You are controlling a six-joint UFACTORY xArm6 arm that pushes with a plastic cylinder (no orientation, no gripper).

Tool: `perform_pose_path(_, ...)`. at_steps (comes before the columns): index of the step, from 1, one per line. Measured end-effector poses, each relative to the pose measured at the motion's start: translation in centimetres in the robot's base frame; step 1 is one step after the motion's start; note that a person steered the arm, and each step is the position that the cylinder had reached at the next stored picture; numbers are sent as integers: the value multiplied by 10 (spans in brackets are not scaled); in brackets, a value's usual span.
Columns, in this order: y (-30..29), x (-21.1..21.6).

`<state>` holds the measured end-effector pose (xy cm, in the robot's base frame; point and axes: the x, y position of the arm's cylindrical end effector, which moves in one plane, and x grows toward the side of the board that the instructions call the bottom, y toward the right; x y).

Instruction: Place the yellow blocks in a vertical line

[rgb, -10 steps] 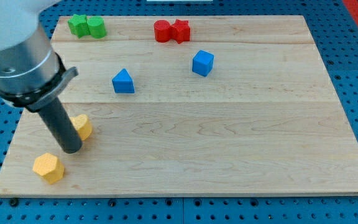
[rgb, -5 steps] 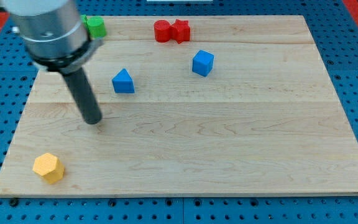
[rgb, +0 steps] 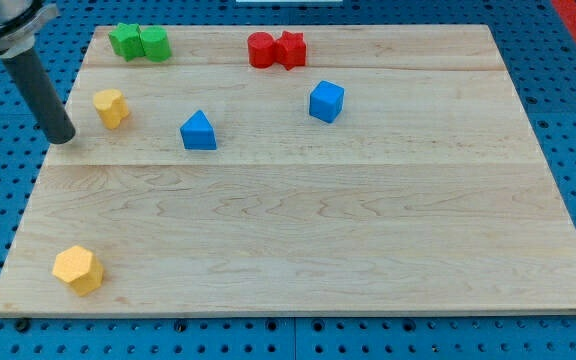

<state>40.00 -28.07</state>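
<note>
Two yellow blocks lie near the view's left side. One yellow block (rgb: 111, 107) sits in the upper left, below the green pair. The other, a yellow hexagonal block (rgb: 78, 269), sits at the bottom left corner of the wooden board (rgb: 368, 230). My tip (rgb: 61, 138) is at the board's left edge, just left of and slightly below the upper yellow block, with a small gap between them. It is far from the lower yellow block.
Two green blocks (rgb: 139, 42) touch at the top left. Two red blocks (rgb: 276, 49) touch at the top middle. A blue triangular block (rgb: 198, 131) and a blue cube (rgb: 326, 101) lie in the upper middle. Blue pegboard surrounds the board.
The upper yellow block has gone from the lower left up to just below the green pair. My tip went up and right, then left to the board's left edge.
</note>
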Motion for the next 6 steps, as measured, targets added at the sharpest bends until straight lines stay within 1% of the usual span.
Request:
perform_pose_path(1,-10,-52)
perform_pose_path(2,29,-91)
perform_pose_path(3,113,-108)
perform_pose_path(4,161,-129)
perform_pose_path(5,181,-148)
perform_pose_path(6,195,-153)
